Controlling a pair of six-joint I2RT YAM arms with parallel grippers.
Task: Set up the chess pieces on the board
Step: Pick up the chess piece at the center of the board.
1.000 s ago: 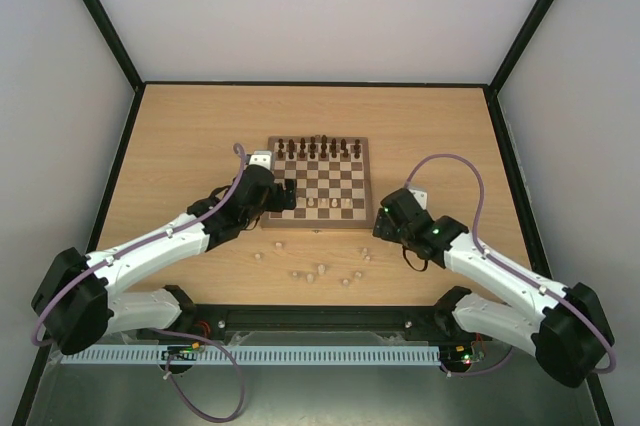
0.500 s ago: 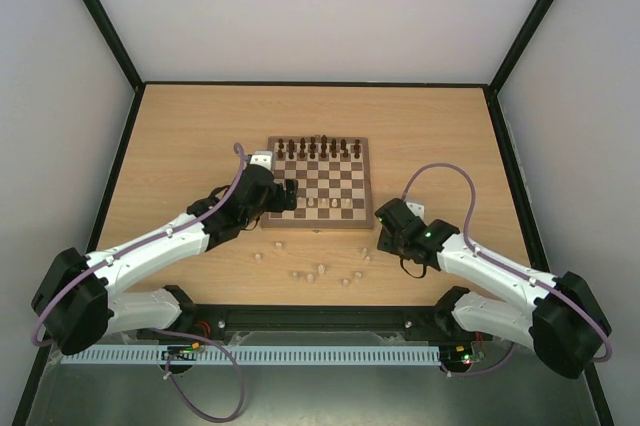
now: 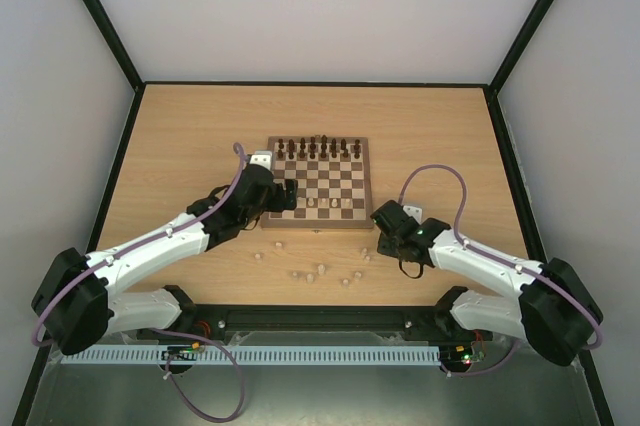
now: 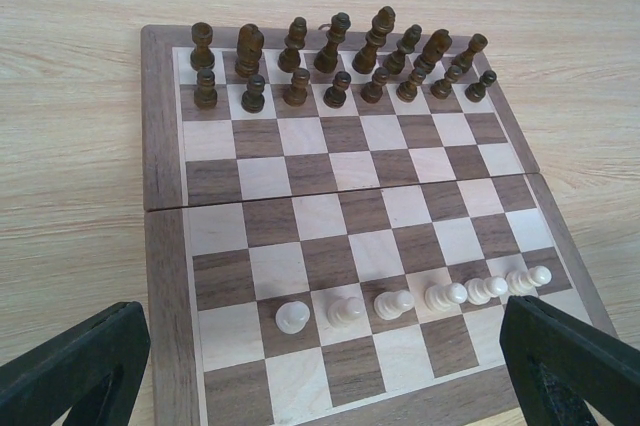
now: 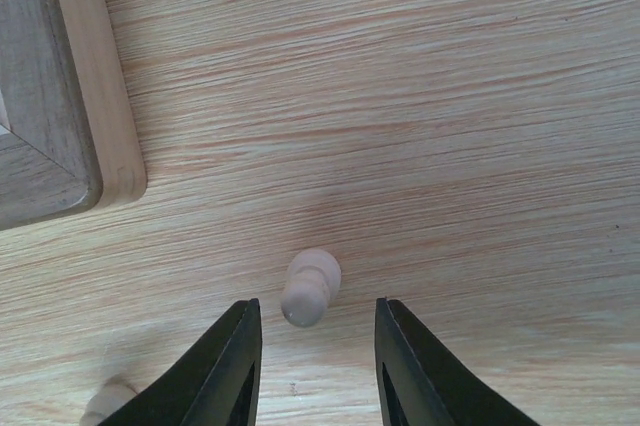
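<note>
The board [image 3: 318, 182] lies mid-table with dark pieces along its far rows. Several cream pawns [image 4: 393, 303] stand in a row near its front edge. My left gripper [image 4: 322, 356] hovers open over that edge, its fingers [image 4: 85, 361] spread wide with nothing between them. Several more loose cream chess pieces [image 3: 322, 270] are scattered on the table in front of the board. My right gripper [image 5: 315, 351] is low over the table off the board's front right corner [image 5: 60, 96]. One upright cream pawn [image 5: 311, 288] stands just ahead of its fingertips. The jaws are narrowed but touch nothing.
Another cream piece [image 5: 105, 401] lies close at the lower left in the right wrist view. Black frame rails [image 3: 120, 161] and white walls bound the table. Both arm bases sit at the near edge.
My right arm has moved left and nearer, down to the loose pawn by the board corner, and its jaws have narrowed. The left arm has not moved.
</note>
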